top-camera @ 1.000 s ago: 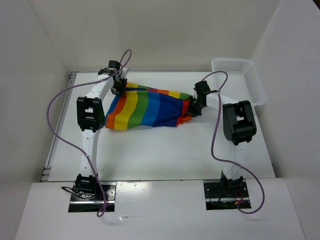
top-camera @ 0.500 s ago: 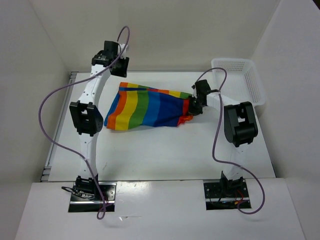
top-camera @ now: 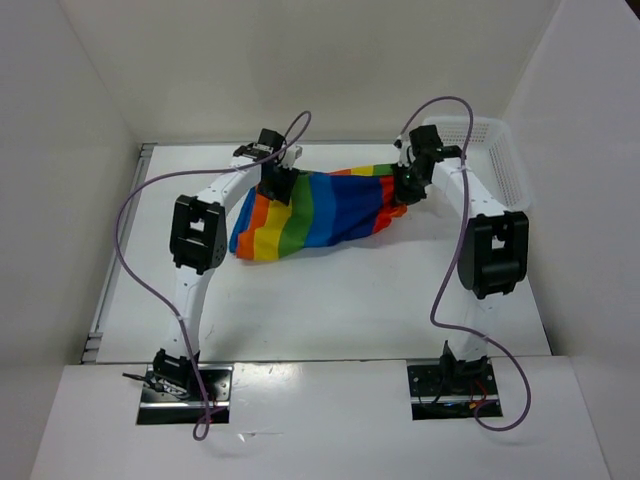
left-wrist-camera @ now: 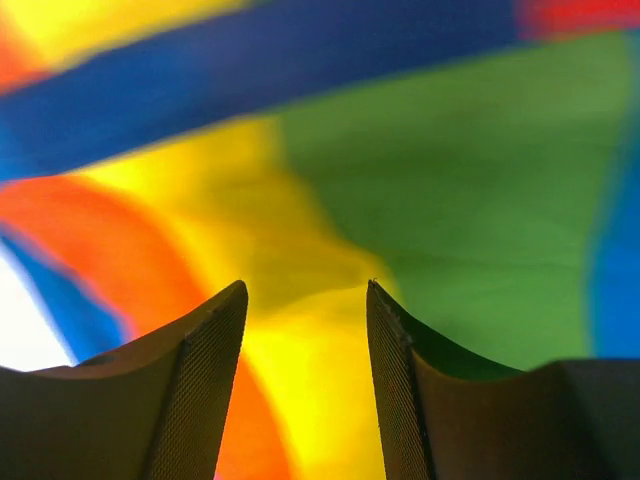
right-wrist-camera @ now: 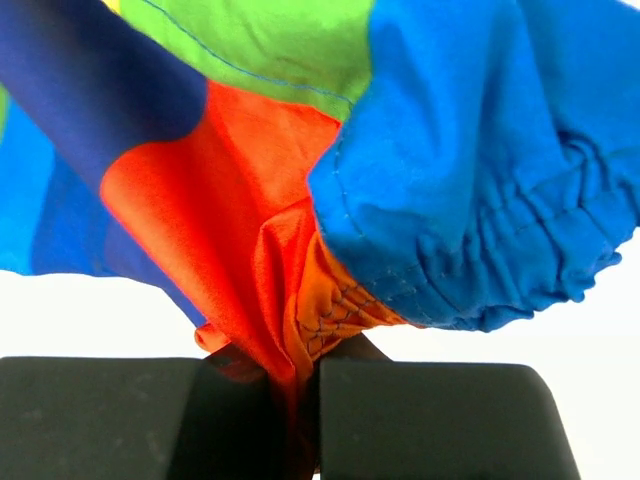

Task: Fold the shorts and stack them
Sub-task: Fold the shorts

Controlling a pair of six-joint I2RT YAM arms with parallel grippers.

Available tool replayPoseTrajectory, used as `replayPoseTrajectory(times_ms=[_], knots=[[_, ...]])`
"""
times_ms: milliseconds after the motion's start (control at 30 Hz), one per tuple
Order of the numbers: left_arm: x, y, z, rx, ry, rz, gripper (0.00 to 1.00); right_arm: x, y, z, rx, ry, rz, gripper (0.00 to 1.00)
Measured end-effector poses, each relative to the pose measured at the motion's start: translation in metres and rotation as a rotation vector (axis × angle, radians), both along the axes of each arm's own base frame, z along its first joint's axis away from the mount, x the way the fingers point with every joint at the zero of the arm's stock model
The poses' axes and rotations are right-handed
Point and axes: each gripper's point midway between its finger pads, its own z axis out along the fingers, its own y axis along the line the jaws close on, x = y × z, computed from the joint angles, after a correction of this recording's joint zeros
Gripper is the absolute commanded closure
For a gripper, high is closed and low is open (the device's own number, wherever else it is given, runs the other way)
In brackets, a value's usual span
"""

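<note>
Shorts (top-camera: 330,205) not folded yet, lying loose and bunched. Right gripper (right-wrist-camera: 300,372) clamped on their orange edge. Left gripper (left-wrist-camera: 305,330) parted, gripping nothing. Stacking undone.

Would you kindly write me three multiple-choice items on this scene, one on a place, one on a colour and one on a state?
1. Where on the table is the white basket? A) near left corner B) far right corner C) between the arm bases
2. Which colour of the shorts does the right gripper pinch? A) green B) yellow C) orange-red
3. What state is the left gripper in? A) open B) shut on the shorts C) shut on the basket

Answers: 1 B, the top view shows it at the far right edge. 2 C, the right wrist view shows orange-red cloth between shut fingers. 3 A, the left wrist view shows its fingers apart over the cloth.
</note>
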Motion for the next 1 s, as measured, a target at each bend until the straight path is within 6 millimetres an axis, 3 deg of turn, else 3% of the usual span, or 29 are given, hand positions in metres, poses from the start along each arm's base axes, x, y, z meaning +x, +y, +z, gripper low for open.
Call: replayPoseTrajectory(times_ms=[133,200,267,433,600,733,1000], knots=[[0.023,-0.006,-0.001,-0.027,-0.049,-0.003,0.41,0.01,-0.01,0.033,-0.019,-0.05,0.025,1.0],[0.026,-0.015,-0.011,-0.042,-0.042,-0.024,0.4,0.014,-0.003,0.051,-0.006,-0.084,0.059,1.0],[0.03,-0.031,-0.008,-0.079,-0.05,-0.051,0.38,0.017,0.011,0.066,0.003,-0.125,0.11,1.0],[0.039,-0.085,-0.004,-0.202,-0.078,-0.161,0.37,0.003,0.092,0.101,0.068,-0.205,0.312,1.0],[0.032,-0.117,-0.003,-0.3,-0.067,-0.242,0.37,-0.002,0.164,0.133,0.164,-0.262,0.46,1.0],[0.027,-0.132,0.0,-0.377,-0.058,-0.293,0.36,0.003,0.191,0.124,0.197,-0.247,0.502,1.0],[0.018,-0.137,0.004,-0.525,-0.003,-0.354,0.33,0.02,0.209,0.104,0.214,-0.244,0.54,1.0]])
